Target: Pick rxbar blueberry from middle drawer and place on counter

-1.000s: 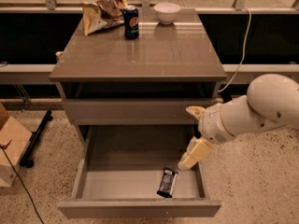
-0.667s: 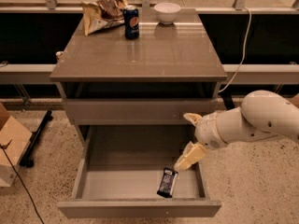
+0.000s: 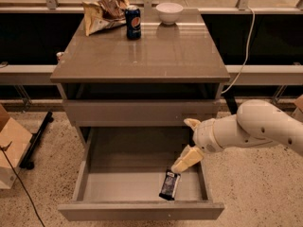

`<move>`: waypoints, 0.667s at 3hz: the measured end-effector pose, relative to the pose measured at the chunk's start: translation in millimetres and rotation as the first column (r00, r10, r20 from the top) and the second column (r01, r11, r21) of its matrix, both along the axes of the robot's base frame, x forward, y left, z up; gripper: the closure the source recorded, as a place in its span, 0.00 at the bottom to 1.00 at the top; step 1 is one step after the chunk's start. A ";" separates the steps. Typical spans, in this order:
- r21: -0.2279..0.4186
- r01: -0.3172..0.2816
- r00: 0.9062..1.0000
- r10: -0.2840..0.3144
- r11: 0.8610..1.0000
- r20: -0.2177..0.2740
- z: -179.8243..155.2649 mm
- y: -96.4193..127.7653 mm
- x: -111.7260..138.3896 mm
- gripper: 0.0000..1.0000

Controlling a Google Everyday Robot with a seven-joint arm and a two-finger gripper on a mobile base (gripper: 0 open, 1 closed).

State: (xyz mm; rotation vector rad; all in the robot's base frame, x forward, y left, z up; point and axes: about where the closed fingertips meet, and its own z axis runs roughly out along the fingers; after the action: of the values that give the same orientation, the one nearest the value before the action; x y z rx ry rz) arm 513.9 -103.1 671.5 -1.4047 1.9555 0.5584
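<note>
The rxbar blueberry (image 3: 169,184), a small dark bar with pale lettering, lies flat on the pale floor of the open middle drawer (image 3: 123,186), near its front right. My gripper (image 3: 187,143) is on the white arm that reaches in from the right. It hangs over the drawer's right side, above and just right of the bar, apart from it. Its two tan fingers are spread, one (image 3: 191,123) up by the cabinet front, the other (image 3: 186,159) pointing down at the drawer. It holds nothing. The counter (image 3: 142,56) is the glossy grey-brown top above.
On the back of the counter stand a tan and brown snack bag (image 3: 104,13), a blue soda can (image 3: 133,22) and a white bowl (image 3: 169,12). A cardboard box (image 3: 12,145) and a dark stand foot (image 3: 35,143) are on the floor at left. A cable (image 3: 244,51) hangs at right.
The arm has moved left and lower, bringing the gripper further over the drawer and closer to the bar. The bar has not moved.
</note>
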 end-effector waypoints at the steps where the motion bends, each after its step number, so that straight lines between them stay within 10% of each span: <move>1: 0.038 0.022 0.999 -0.021 0.999 -0.032 -39.3 5.7 14.4 0.00; 2: 0.081 0.046 0.998 -0.042 0.996 -0.053 -80.3 12.0 21.3 0.00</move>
State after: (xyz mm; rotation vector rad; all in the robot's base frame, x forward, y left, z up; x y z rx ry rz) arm 535.2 -91.2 591.2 -1.3057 1.9757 0.6524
